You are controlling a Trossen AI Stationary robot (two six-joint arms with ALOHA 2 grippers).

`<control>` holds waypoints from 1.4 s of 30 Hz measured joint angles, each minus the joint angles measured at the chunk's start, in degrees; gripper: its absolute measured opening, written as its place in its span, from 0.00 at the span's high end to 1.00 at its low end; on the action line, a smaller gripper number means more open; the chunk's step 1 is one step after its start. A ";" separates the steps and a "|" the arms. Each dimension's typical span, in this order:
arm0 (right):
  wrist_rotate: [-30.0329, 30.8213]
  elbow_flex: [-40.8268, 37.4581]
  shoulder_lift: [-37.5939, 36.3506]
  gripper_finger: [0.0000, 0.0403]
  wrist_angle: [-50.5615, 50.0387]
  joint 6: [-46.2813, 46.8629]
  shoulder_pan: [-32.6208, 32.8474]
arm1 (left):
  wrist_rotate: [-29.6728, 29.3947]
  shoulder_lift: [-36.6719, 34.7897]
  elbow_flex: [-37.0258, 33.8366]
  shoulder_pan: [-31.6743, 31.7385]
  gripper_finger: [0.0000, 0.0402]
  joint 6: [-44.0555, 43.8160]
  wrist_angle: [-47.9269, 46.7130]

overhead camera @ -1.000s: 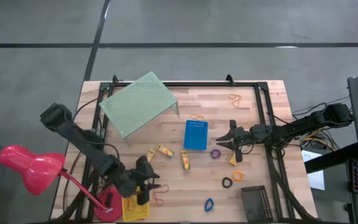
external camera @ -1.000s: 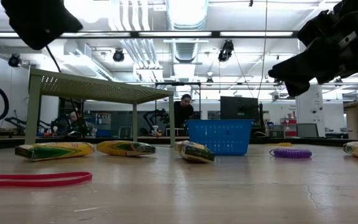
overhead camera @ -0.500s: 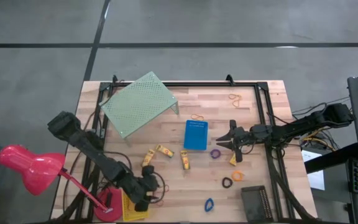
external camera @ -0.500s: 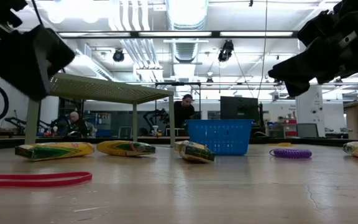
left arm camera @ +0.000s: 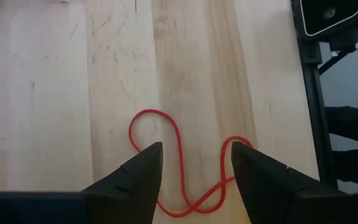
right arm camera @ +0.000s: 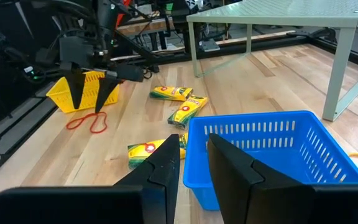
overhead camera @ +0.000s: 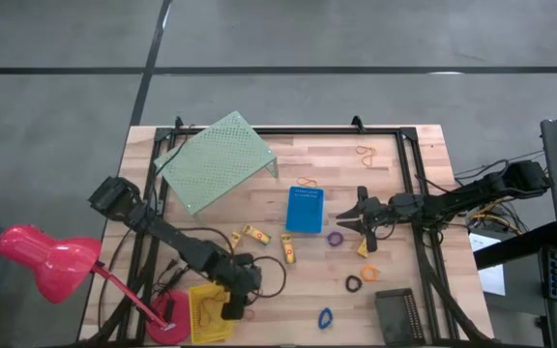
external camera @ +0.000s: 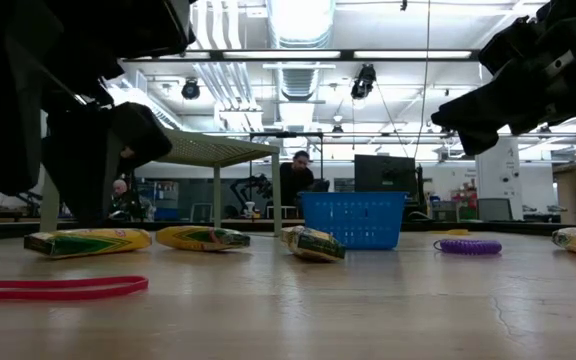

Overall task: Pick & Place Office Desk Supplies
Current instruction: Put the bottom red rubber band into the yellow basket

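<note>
well, your left pincer (overhead camera: 235,307) sits at about seven o'clock on the counter (overhead camera: 395,222), pointing down with its fingers (left arm camera: 135,180) spread apart over a red rubber band (left arm camera: 182,165). the two tips hang over the band's loops a little above the wood, with nothing clamped between them. just beside that pincer, toward the counter's near edge, is the yellow bin (overhead camera: 209,319).

your right pincer (overhead camera: 348,220) hangs at about three o'clock of the counter's middle, above the wood, just beside the blue bin (overhead camera: 305,210). in its own wrist view its fingers (right arm camera: 160,171) show a narrow gap and grip nothing.

the supplies lie scattered: three yellow-gold pieces (overhead camera: 254,234) near the centre, a fourth (overhead camera: 363,248) beside the right pincer, and a purple ring (overhead camera: 336,238) between the blue bin and that piece. a black ring (overhead camera: 354,284) and an orange ring (overhead camera: 369,274) lie toward five o'clock, a blue ring (overhead camera: 325,317) near six o'clock. tan bands (overhead camera: 366,153) rest toward one o'clock, and another (overhead camera: 307,182) lies just beyond the blue bin. the green riser (overhead camera: 216,159) stands toward eleven o'clock.
</note>
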 joint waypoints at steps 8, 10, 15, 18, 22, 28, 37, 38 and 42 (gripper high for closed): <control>0.00 0.00 0.00 0.83 0.01 0.00 0.00 | -4.47 0.02 0.00 0.25 0.55 -0.34 -1.58; 0.00 0.00 0.00 0.83 0.01 0.00 0.00 | -5.04 0.02 0.00 0.30 0.55 -0.46 -2.39; 0.00 0.00 0.00 0.82 0.02 0.00 0.00 | -5.32 0.04 -0.03 0.47 0.56 -1.78 -4.53; 0.00 0.00 0.00 0.81 0.01 0.00 0.00 | -5.32 0.04 -0.04 0.47 0.57 -1.96 -4.73; 0.00 0.00 0.00 0.79 0.02 0.00 0.00 | -5.30 0.05 -0.04 0.53 0.57 -3.09 -4.70; 0.00 0.00 0.00 0.78 0.01 0.00 0.00 | -3.83 0.19 -0.21 0.52 0.57 -2.19 -4.64; 0.00 0.00 0.00 0.82 0.01 0.00 0.00 | 2.47 4.01 -0.15 0.41 0.57 -1.92 -3.54; -0.01 0.00 -0.01 0.82 0.01 0.00 0.02 | 2.47 4.31 0.11 0.38 0.57 -1.95 -3.60; -0.02 0.00 -0.02 0.83 0.02 0.00 0.02 | 2.39 5.16 0.68 0.36 0.57 -1.04 -3.04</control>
